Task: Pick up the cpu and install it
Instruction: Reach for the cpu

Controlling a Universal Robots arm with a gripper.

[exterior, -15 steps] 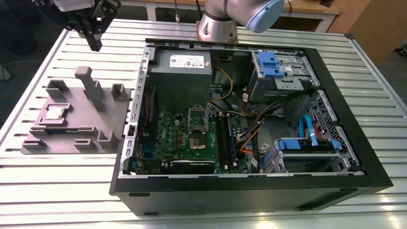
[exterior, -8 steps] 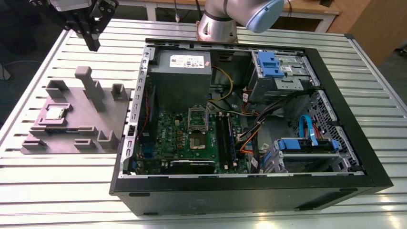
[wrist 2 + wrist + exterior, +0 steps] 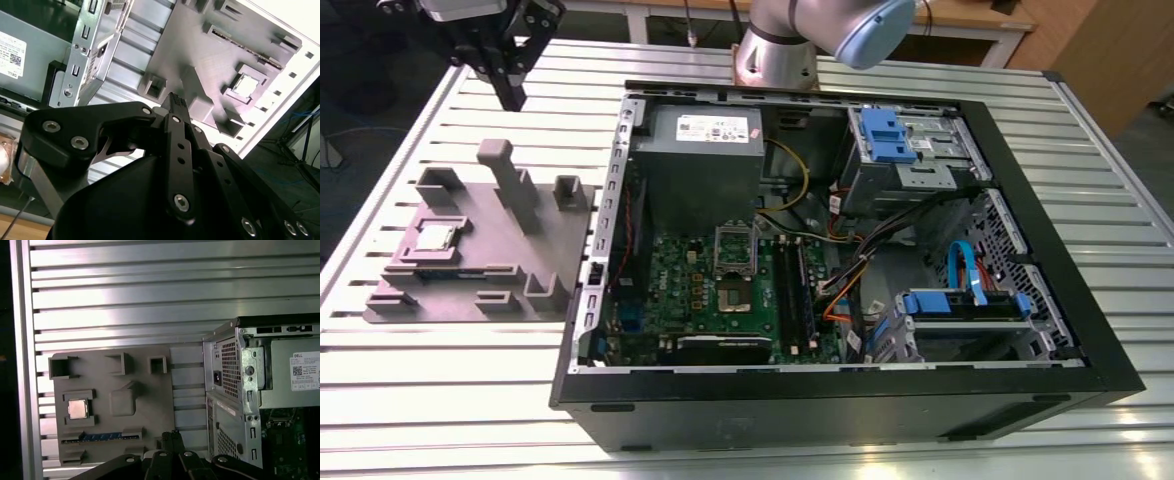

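- As we are reading the exterior view from its left, we are finding the fingers hanging over the slatted tabletop, beyond the far end of the grey tray and well apart from it.
- We are seeing those fingers pressed together in both wrist views, pinching nothing.
- We are placing the cpu flat in a shallow pocket near the tray's edge at the exterior view's left, shiny side up; it is also showing in both wrist views.
- We are judging the cpu to be light, stiff and thin, with a slick metal top, and probably delicate underneath.
- We are therefore favouring a gentle hold across two opposite edges, never on the face; raised blocks are crowding the pocket, and we cannot tell which pair of edges is lying free.
- Moving rightward, we are meeting the open computer case, with the silver socket frame sitting on its green board.
- We are counting one cpu, one tray, one case, one socket frame and one pair of fingers.
- We are also counting two blue drive brackets at the case's right.
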